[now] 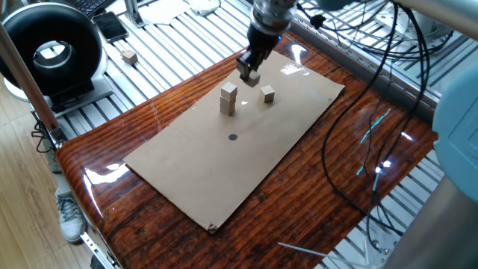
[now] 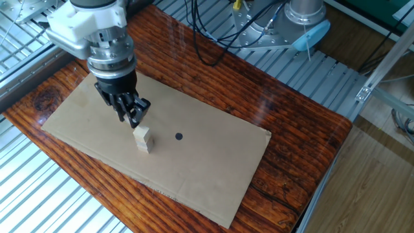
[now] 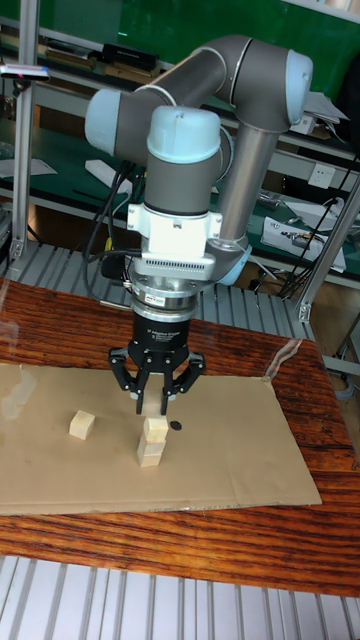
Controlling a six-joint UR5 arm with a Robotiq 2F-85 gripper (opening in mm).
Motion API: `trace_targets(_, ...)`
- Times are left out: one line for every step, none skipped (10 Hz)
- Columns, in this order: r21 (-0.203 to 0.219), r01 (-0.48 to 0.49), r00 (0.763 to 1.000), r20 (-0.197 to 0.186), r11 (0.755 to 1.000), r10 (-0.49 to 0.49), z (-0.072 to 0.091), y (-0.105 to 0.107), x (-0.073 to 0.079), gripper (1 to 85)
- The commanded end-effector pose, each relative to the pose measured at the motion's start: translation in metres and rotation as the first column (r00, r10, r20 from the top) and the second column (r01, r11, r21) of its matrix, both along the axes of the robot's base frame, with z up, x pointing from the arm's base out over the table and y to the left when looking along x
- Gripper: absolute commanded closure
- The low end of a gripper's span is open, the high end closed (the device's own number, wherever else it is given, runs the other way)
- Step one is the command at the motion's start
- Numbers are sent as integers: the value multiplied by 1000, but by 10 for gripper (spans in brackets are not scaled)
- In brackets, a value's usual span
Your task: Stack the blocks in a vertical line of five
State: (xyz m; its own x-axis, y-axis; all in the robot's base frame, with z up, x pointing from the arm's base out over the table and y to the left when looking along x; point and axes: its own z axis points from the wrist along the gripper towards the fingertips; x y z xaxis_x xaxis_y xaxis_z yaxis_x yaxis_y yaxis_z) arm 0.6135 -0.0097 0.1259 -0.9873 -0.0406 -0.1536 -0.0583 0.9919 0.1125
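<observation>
Above the brown cardboard sheet (image 1: pixel 224 157), the black two-finger gripper (image 1: pixel 249 71) clamps a tan wooden cube (image 1: pixel 253 76) beside the two-cube stack (image 1: pixel 228 99). Misaligned placement could topple it. Another cube (image 1: pixel 267 94) lies nearby.
</observation>
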Motion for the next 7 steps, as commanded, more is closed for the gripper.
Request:
trace_targets(6,15,1000,-2,1000,-15,1,6,3,847)
trace_targets(-5,13,1000,-7,1000,-13,-1,5,2,847)
trace_targets(-13,11,1000,-9,1000,-11,-3,5,2,847)
trace_targets(-17,13,1000,-11,1000,-13,-5,7,2,847)
trace_targets(-17,15,1000,-14,1000,-16,-9,10,1,847)
trace_targets(-17,19,1000,-13,1000,-19,-10,11,0,847)
trace_targets(-26,6,1000,-13,1000,-7,-11,10,0,847)
